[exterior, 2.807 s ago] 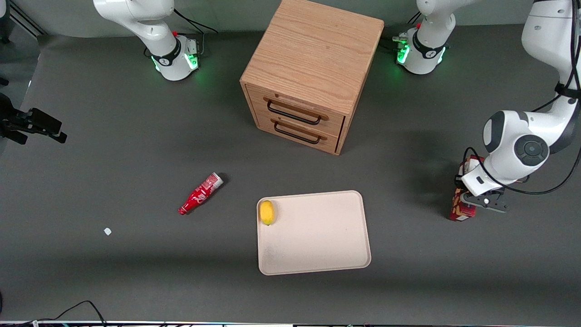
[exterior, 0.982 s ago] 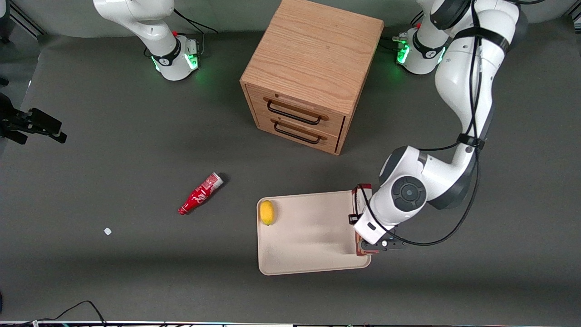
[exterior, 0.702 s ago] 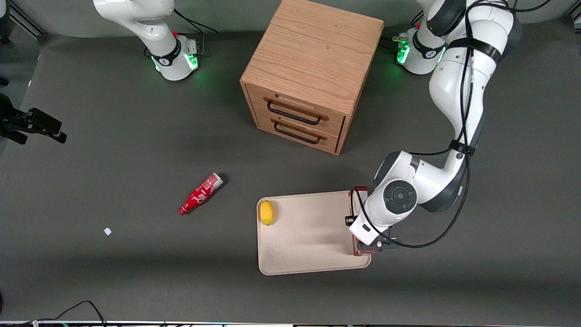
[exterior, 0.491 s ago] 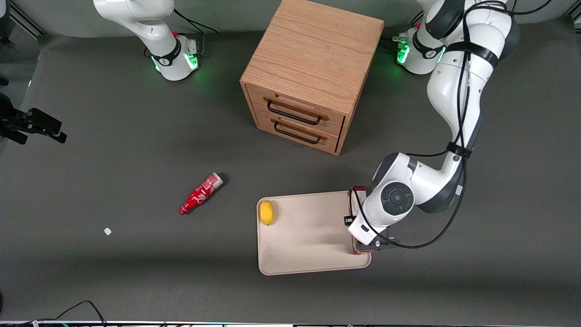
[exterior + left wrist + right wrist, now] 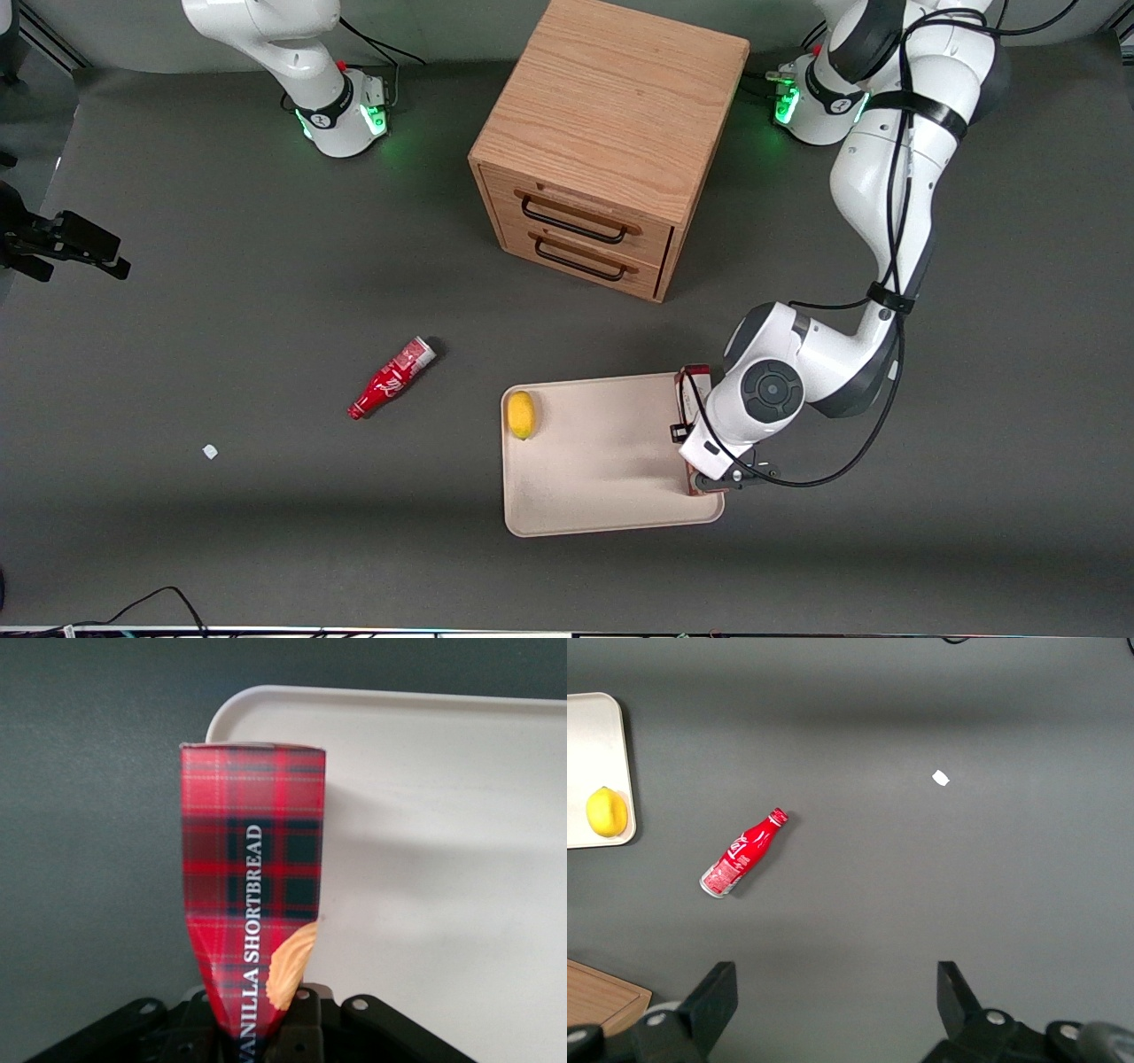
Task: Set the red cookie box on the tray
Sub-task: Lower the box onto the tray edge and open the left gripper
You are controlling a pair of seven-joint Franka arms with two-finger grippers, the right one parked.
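Dark grey matting covers the whole table, with a light oak two-drawer cabinet [image 5: 611,142] standing farthest from the front camera. Nearer that camera lies the flat beige rectangular tray with rounded corners and a low rim [image 5: 611,509]. A small yellow lemon [image 5: 521,414] rests on the tray, close to the edge that faces the parked arm's end of the table. On the mat toward that same end lies a red soda bottle with a red cap [image 5: 391,378], on its side, well apart from the tray, and farther still a tiny white scrap [image 5: 210,451].

At the tray's edge toward the working arm's end, the left arm's gripper [image 5: 709,477] holds the long slim red tartan cardboard cookie box [image 5: 252,859], lettered "VANILLA SHORTBREAD" with a tan cookie pictured near the fingers. The black fingers are closed against the box's sides around its middle. In the wrist view the box reaches past a rounded tray corner, part of it over the mat and part over the beige surface. From the front, only slivers of the box [image 5: 694,379] show beside the white wrist. Whether it touches the tray cannot be told.
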